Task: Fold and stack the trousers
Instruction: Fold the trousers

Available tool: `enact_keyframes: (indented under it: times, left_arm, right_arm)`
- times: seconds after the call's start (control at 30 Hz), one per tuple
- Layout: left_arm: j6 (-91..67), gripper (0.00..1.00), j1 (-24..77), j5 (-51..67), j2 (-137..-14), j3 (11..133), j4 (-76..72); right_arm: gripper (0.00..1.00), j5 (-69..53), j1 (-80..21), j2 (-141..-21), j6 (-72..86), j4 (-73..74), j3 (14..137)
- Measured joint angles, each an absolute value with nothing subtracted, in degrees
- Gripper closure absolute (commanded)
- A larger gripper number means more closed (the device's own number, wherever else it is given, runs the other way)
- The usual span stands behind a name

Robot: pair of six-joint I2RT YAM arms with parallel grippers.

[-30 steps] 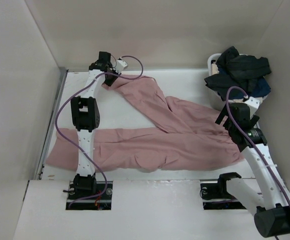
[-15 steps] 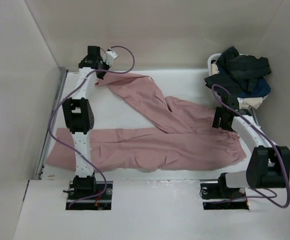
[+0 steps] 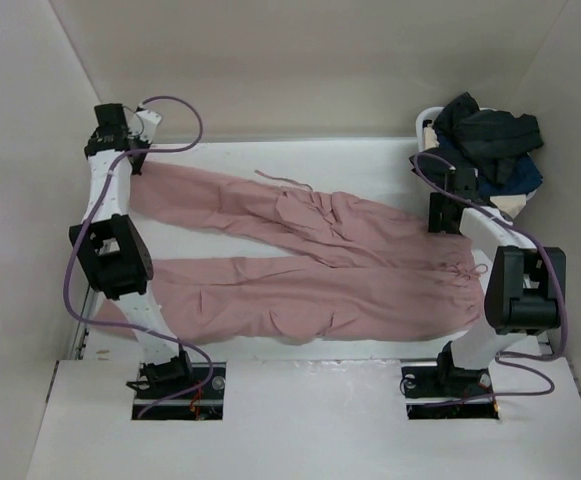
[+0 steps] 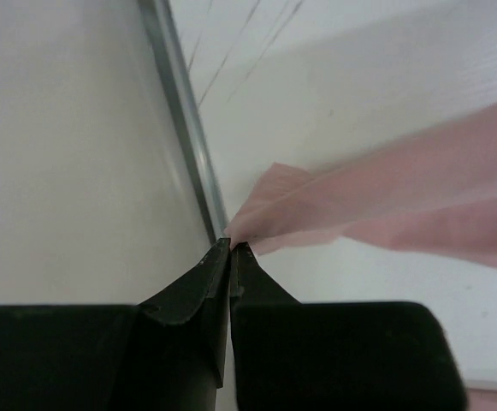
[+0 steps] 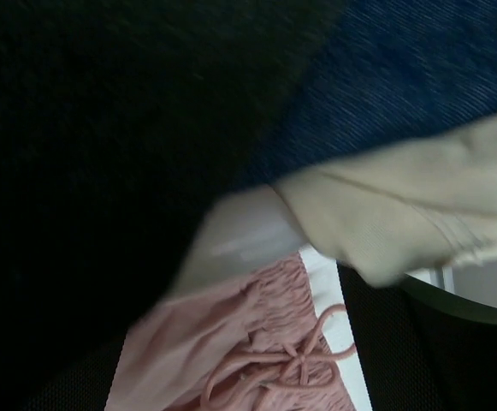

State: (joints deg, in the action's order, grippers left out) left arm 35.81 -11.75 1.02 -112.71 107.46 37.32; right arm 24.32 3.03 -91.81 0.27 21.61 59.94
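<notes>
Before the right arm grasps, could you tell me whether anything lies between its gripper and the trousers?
Nothing visible does: the trousers lie uncovered beside the right gripper; the dark garments and cream cloth sit beyond the waistband.

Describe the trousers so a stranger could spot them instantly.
On the white table lies one big cloth, spread flat across most of its width: the trousers. They are dusty pink with two long legs, unlike the dark garments heaped at the far right corner.
</notes>
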Motion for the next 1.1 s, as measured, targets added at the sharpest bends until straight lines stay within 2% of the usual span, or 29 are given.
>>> enact_keyframes:
  times: [0.2, 0.43, 0.6, 0.7, 0.83, 0.97, 1.1]
  left_arm:
    - [36.0, 1.0, -18.4, -2.6, -111.9, 101.7, 38.0]
    - [36.4, 1.0, -21.4, -4.4, -109.2, 99.2, 38.7]
    - [37.3, 1.0, -23.6, -5.1, -108.1, 99.1, 38.7]
    - [37.8, 1.0, -24.7, -5.7, -108.1, 98.7, 38.7]
    - [38.4, 1.0, -25.3, -6.2, -108.1, 98.2, 38.7]
    - [38.9, 1.0, -25.1, -6.6, -108.1, 98.2, 38.1]
    - [39.9, 1.0, -25.7, -7.1, -108.1, 98.2, 37.5]
  right_arm:
    - [0.03, 23.5, 2.7, -93.7, -1.2, 20.6, 60.1]
    - [0.02, 22.7, 1.7, -92.8, -1.1, 19.2, 58.1]
    - [0.02, 22.0, -6.7, -87.5, -2.0, 17.5, 56.6]
    - [0.09, 20.3, -10.1, -87.9, -1.3, 16.3, 58.6]
    - [0.15, 18.9, -8.4, -94.0, 1.4, 17.3, 63.3]
    - [0.27, 19.1, -7.7, -98.5, 4.0, 21.0, 64.2]
    - [0.25, 19.5, -7.7, -99.2, 5.7, 22.1, 64.9]
